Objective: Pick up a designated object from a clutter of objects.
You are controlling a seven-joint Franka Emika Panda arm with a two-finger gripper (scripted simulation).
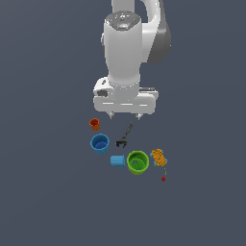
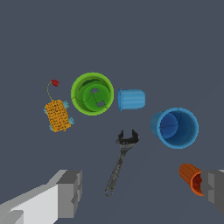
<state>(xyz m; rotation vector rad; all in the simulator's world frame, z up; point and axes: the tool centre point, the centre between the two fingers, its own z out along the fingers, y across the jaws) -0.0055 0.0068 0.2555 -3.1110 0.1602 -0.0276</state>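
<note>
The black tool lies flat on the dark floor, a slim dark-grey handle ending in a forked, pronged black head. Nothing touches it. Just past its head sit the light-blue cylinder, lying on its side, and the larger green cup, upright with its mouth open. Beside the head, on the exterior view's left, stands the blue cup. The orange cup stands upright near the handle end. Beyond the green cup rest the orange-yellow bumpy lump and the tiny red bit, well apart from the tool.
</note>
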